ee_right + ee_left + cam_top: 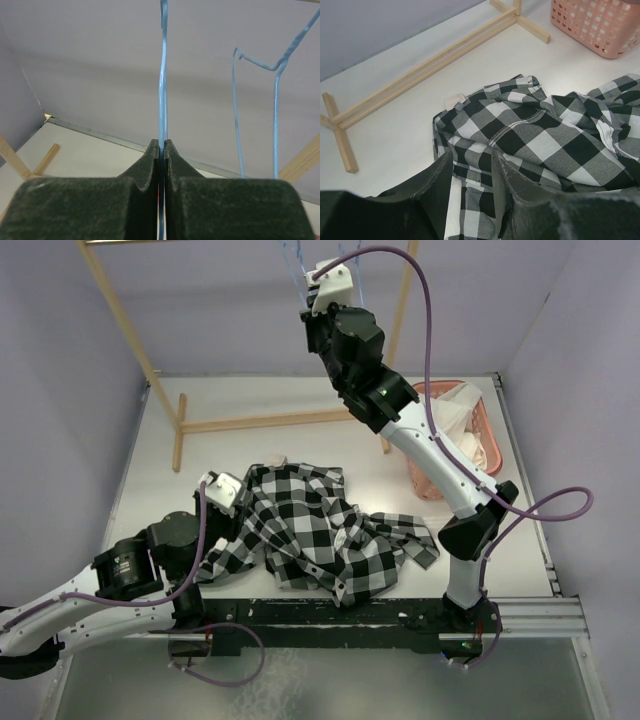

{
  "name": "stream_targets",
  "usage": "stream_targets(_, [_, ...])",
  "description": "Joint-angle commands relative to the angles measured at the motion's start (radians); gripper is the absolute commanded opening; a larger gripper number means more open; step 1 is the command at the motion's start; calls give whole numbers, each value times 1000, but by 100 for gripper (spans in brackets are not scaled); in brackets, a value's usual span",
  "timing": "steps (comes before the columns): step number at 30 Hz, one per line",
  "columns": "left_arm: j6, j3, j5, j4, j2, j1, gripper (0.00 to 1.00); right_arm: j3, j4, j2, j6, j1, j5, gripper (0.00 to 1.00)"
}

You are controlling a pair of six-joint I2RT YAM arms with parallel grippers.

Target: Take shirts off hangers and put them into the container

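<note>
On the white table [200,455] the plaid shirt [320,530] is seen heaped left of the basket [424,480], the white shirt [465,430] already stowed inside; the left claw [471,157] is spread half open in the air above the plaid, the right claw [163,145] pinched shut on a hanger [163,75] raised behind the basket.

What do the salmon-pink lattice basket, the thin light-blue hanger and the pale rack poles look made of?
Salmon-pink lattice basket: moulded plastic, smooth with uniform holes.
Thin light-blue hanger: probably painted metal wire, slim yet stiff.
Pale rack poles: bare wood, square-cut, matte, apparently unfinished.
</note>
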Motion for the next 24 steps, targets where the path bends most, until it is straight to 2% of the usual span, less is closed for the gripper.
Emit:
stream_targets(1, [-16, -1, -1, 45, -3, 7, 40, 45, 82, -2, 16, -9, 2, 0])
stream_targets(11, [-13, -3, -1, 46, -2, 8, 40, 211, 13, 106, 1, -17, -11, 0])
stream_targets(12, [-12, -4, 0, 46, -1, 8, 40, 190, 22, 94, -3, -17, -11, 7])
stream_targets(15, [-11, -4, 2, 48, -2, 8, 41, 61, 122, 20, -7, -17, -1, 44])
stream_targets(16, [-10, -5, 2, 49, -1, 8, 41, 15, 141, -8, -2, -17, -2, 49])
stream_targets(19, [-11, -6, 4, 49, -2, 8, 41, -106, 126, -111, 38, -14, -29, 56])
stream_targets(24, [-10, -6, 2, 47, 4, 11, 41, -369, 58, -386, 112, 1, -135, 59])
